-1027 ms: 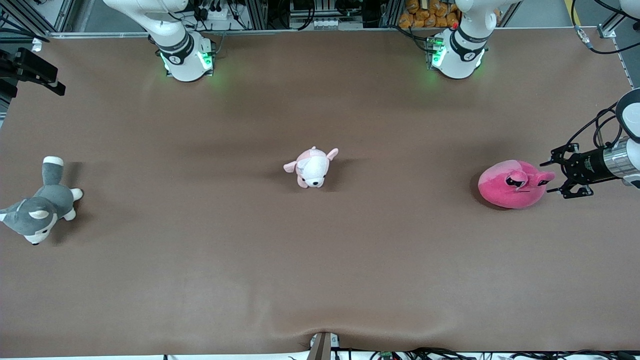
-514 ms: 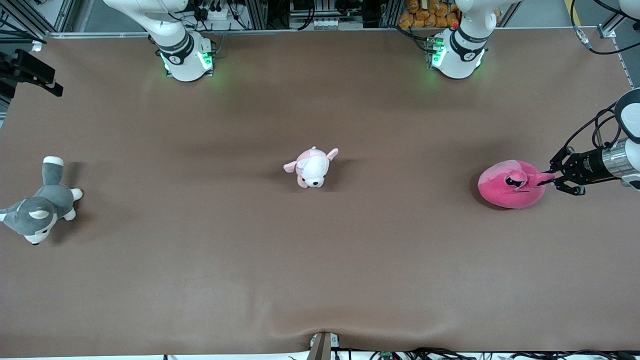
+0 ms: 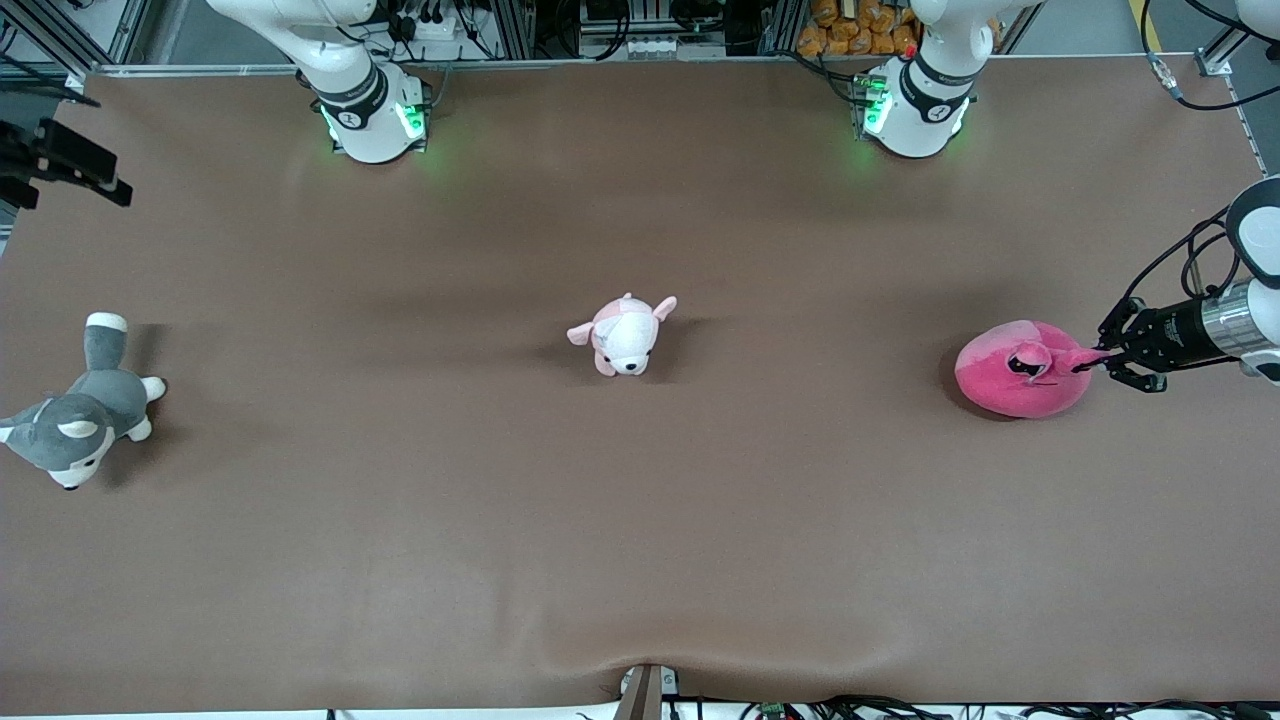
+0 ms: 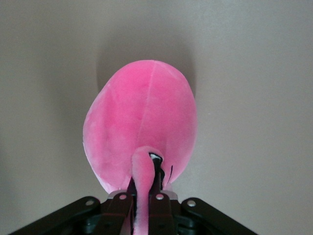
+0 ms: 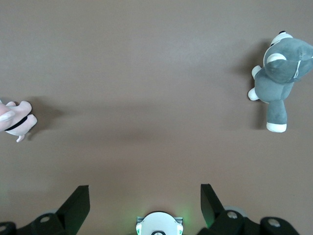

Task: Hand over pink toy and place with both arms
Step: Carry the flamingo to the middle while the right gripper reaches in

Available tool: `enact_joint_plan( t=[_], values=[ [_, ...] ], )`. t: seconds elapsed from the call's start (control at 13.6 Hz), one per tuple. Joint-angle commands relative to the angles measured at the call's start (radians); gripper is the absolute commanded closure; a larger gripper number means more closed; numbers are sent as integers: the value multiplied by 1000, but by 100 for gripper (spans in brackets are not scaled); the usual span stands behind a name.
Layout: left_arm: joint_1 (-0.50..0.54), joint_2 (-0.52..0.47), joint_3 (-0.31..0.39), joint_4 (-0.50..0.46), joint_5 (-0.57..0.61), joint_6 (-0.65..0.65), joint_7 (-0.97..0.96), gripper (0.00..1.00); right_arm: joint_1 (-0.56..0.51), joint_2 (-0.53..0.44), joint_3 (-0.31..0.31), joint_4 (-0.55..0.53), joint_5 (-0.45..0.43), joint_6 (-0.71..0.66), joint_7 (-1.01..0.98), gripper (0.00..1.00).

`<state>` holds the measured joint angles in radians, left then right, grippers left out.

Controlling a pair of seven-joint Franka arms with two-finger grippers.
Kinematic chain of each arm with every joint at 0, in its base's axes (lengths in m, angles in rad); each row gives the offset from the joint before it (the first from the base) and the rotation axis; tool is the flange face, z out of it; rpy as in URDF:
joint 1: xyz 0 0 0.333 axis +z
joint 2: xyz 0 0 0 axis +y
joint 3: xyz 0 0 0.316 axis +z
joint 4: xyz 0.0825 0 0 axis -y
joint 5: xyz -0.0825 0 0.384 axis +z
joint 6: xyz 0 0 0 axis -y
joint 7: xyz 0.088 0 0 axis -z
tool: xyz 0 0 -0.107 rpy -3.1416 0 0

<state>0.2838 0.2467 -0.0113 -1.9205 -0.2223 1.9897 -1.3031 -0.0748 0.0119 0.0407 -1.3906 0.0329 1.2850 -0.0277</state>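
At the right arm's end of the table the grey-and-white husky plush (image 3: 75, 420) lies on the brown table (image 3: 400, 560), in the same place as a second ago. Above that end the right gripper (image 5: 145, 205) waits, well apart from the work; in the right wrist view its two fingers stand wide apart with nothing between them, and it looks down on the husky and on a part of the small pale puppy plush (image 3: 625, 335). This puppy lies in the middle of the table, between the two other toys, and it has not moved either. The change is at the left arm's end. One second ago the left gripper (image 3: 1100, 362) was open just beside the pink toy (image 3: 1015, 385); now its fingers have closed on the thin protruding part of the toy, on the side that points to that arm. The left wrist view shows this pink strip pinched between the two black fingers (image 4: 159, 210). The round body of the toy rests on the table, not lifted, and it is near the table's end. I judge that the grasp is now made, so the pick-up step can begin, but the hold is only on a narrow soft piece, which may stretch or slip when the heavy body hangs from it. The handover to the right arm is not yet started.
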Motion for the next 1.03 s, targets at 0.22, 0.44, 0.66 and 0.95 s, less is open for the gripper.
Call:
enact_joint_plan(
  t=[0.22,0.44,0.66,0.95],
  values=[
    [0,-18,-90,133,-20,-113,-146,100,-63,146,13,24,-5,-12,-18,0],
    [-3,-17,-186,276,-118,-228,-354,100,-86,155,13,21,13,-18,3,0],
    [-37,-9,-323,362,-144,-233,-646,100,-59,164,21,19,62,-38,223,0],
    [-190,11,-366,435,-141,-218,-853,100,-42,172,21,18,327,-61,591,0]
  ],
)
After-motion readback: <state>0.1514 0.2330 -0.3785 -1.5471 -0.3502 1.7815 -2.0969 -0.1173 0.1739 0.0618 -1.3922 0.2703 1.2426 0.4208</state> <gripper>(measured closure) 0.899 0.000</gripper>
